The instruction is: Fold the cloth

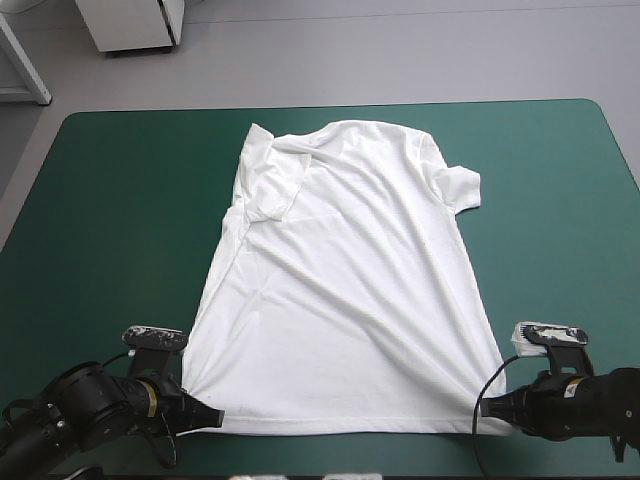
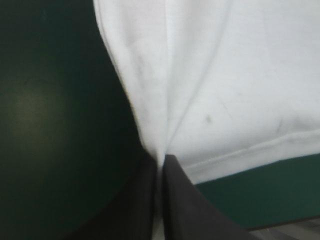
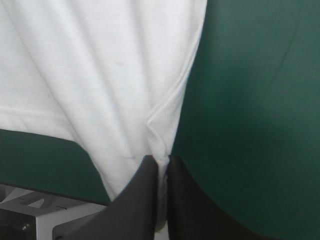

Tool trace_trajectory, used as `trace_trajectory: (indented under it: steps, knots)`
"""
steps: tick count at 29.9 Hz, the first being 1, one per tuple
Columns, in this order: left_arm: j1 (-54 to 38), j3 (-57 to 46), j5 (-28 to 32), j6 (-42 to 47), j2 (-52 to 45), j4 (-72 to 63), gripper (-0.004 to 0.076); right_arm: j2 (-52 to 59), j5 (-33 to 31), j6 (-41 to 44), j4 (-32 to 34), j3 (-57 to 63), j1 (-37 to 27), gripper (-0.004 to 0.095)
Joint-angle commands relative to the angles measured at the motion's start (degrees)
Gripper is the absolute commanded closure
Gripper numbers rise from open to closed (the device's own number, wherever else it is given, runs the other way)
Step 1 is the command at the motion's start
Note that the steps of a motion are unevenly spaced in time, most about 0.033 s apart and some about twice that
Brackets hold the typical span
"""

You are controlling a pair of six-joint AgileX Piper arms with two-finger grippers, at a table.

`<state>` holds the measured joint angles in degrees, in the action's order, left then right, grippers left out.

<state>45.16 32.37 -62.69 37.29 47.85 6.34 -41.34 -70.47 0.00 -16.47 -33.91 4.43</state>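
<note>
Pressed together on cloth: the left gripper [image 2: 161, 161] pinches one bottom corner of the T-shirt [image 1: 340, 290] between its black fingers, with creases fanning out from the pinch across the white fabric ahead of it. The right gripper [image 3: 161, 161] is likewise clamped on the other bottom corner, a small tuck of the side edge bunched just ahead of its tips.

In the high view the two grips sit at the lower left and lower right of the frame. The hem [image 1: 340, 432] runs nearly straight between them, along the near edge of the table [image 1: 120, 200]. The T-shirt lies spread on the teal-green cover, reaching from the lower centre of the frame to the upper centre. Long wrinkles cross it diagonally toward the lower right corner. The flat sleeve [image 1: 460, 188] lies open at the upper right of the garment, while the tucked sleeve [image 1: 272, 190], at its upper left, is turned in over the body.

The step in hand looks like straightening the hem, settling its corners on the table. To do it well, both corners should come down together and to the same height, with the hem held taut between them but not stretched. They should settle at an equal pace, so the hem lies square across the body. Each pinch takes only a corner, so a sharp pull could slip the cloth free. The tucked sleeve may leave a lump under a later fold; for now the corners are best laid down gently before the fingers let go.
</note>
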Motion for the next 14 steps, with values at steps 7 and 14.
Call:
trace_trajectory:
  steps: [7, 14]
  knots:
    - [0.5, 4.2, 2.0, 2.0, -0.3, 7.5, 0.0565, 0.1, -1.0, -0.6, 0.2, -7.5, 0.0, 0.0511]
    - [0.5, 10.5, -1.8, 1.9, -0.3, 5.0, 0.0228, 0.1, -1.1, 0.5, 0.4, -12.1, 0.0, 0.0320]
